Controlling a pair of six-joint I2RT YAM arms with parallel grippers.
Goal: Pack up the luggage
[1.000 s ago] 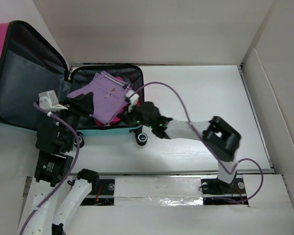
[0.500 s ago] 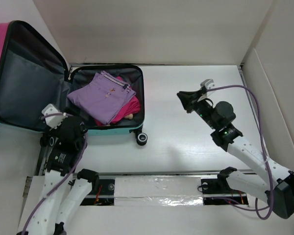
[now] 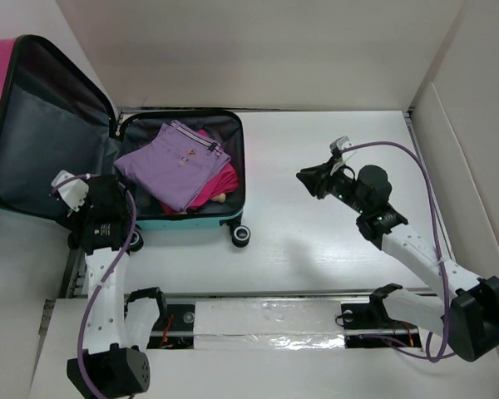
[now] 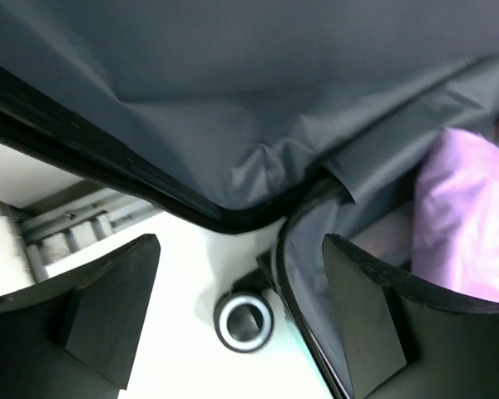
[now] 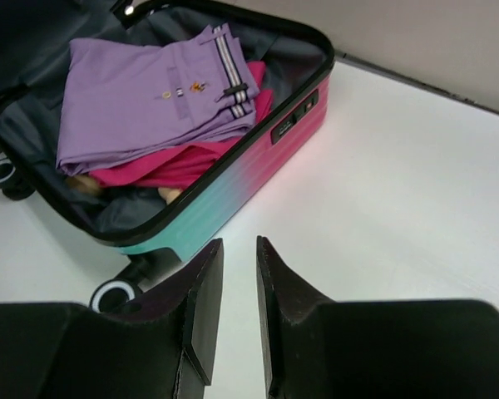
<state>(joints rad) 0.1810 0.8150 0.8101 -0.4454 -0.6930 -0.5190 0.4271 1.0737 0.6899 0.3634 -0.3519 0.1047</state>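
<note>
Luggage [image 3: 50, 137]: open, far left; purple garment [image 3: 179, 162] over magenta cloth [image 3: 221, 184] inside.
Left gripper [image 4: 239, 253]: wide, empty.
Right gripper [image 5: 239, 246]: narrow, empty.

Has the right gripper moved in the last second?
Yes. The right gripper has pulled out to the right, from over the open pink-to-teal hard-shell suitcase to above the white table, clear of the suitcase's right wall.

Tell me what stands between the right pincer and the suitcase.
Nothing visible does. Only bare white table lies between the right pincer and the open suitcase; the pincer holds nothing and is well apart from it.
</note>
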